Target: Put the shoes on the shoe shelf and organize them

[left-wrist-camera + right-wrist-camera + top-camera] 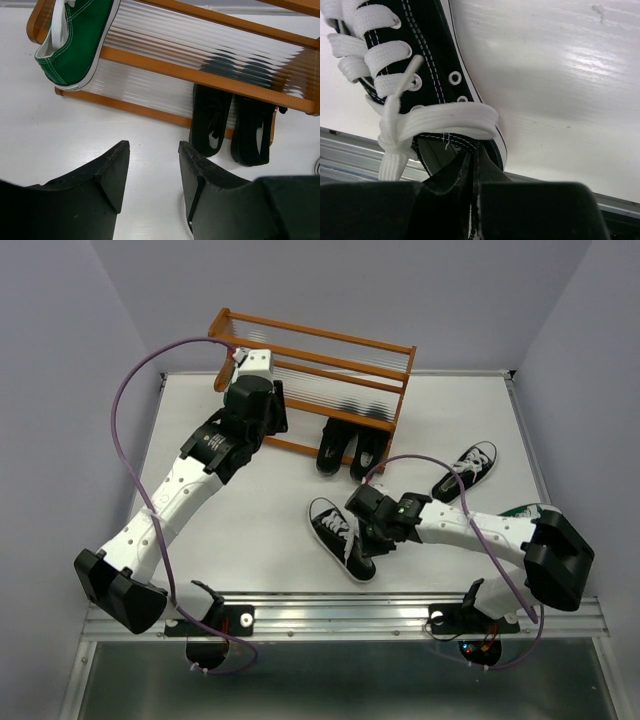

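Surface [200,440]: it's carrying everything and looking slick. A shoe slipping from the right claw is probably going to skid.
Shoe shelf [320,360]: it's standing just ahead of the left claw and well ahead of the right one. The thin rod tiers are giving poor footing, so a shoe landing tilted is risking a slide off.
Left claw [153,150]: it's hanging half open, gripping nothing, and crowding the shelf front. An incoming arm is risking a bump here.
Right claw [472,165]: it's squeezing almost closed on the thin rim of the black sneaker [340,537]. With a pinch that small, the shoe is threatening to swing or peel out on the lift.
Plain black pair [232,125]: they're sitting on the lower tier, ahead-right of the left claw.
Green sneaker [75,40]: it's overhanging the rail, up-left of the left claw. One knock and it's tumbling.
Loose lace [395,130]: it's draping right beside the right claw and inviting a snag.
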`<control>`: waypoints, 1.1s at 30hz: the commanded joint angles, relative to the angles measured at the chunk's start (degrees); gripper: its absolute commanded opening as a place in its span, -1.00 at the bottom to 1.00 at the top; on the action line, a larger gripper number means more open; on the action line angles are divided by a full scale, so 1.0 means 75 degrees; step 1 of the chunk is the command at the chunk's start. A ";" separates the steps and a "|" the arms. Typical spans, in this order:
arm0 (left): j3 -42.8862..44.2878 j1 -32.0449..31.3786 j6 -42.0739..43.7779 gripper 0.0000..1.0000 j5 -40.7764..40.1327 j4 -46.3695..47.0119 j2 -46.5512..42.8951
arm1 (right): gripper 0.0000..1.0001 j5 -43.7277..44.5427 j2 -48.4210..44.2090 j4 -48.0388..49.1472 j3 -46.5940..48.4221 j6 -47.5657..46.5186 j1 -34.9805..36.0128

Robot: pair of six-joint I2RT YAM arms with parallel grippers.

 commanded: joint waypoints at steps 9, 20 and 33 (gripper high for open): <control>-0.0240 0.0174 -0.0073 0.11 0.0101 0.0271 -0.0414 | 0.00 0.0642 0.0764 0.0971 0.0879 -0.0572 0.0167; -0.0228 0.0186 -0.0108 0.11 0.0148 0.0271 -0.0391 | 0.13 0.1029 0.1373 0.0981 0.0715 -0.0831 0.0494; 0.0041 0.0350 -0.0108 0.11 0.0194 0.0131 -0.0472 | -0.99 0.1533 0.0743 0.0537 0.1733 -0.1602 0.0495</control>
